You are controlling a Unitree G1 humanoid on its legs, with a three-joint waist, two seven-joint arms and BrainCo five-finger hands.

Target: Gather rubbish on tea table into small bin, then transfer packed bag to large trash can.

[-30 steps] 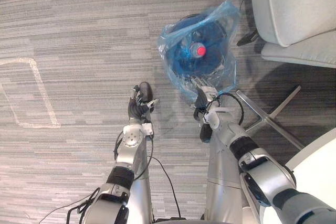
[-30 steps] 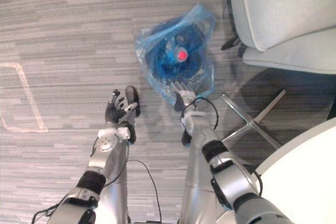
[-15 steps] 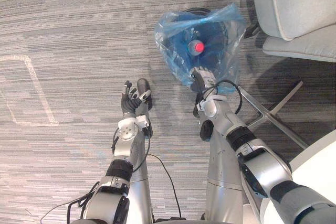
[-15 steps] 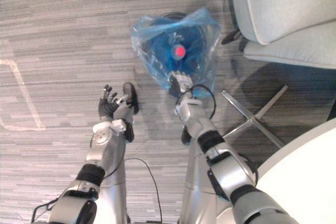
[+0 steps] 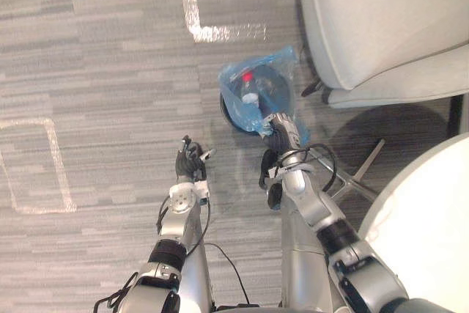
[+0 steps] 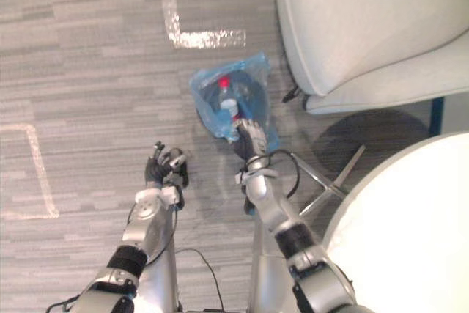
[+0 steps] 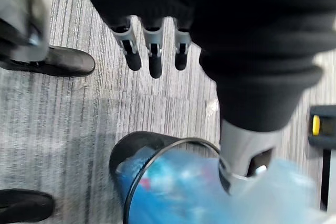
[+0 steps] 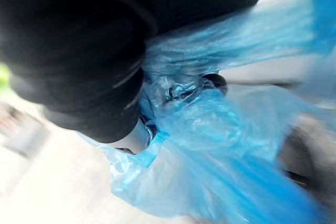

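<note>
A blue plastic bag [image 5: 267, 89] lines a small black bin [image 7: 137, 145] on the grey carpet. Inside it lies a clear bottle [image 5: 250, 102] with a red cap. My right hand [image 5: 279, 132] is at the bag's near edge, fingers curled into the bunched plastic [image 8: 210, 129]. My left hand [image 5: 190, 163] hovers over the carpet to the left of the bin. Its fingers [image 7: 152, 56] are straight and hold nothing.
A light grey armchair [image 5: 381, 27] stands just beyond the bin on the right. A white round table edges in at the lower right, with metal legs [image 5: 359, 170] splayed on the floor beside my right arm. White tape marks [image 5: 192, 5] cross the carpet.
The camera has shifted. My right hand has curled shut on the bag's near edge, and the bag's mouth looks drawn narrower. The left hand stays open.
</note>
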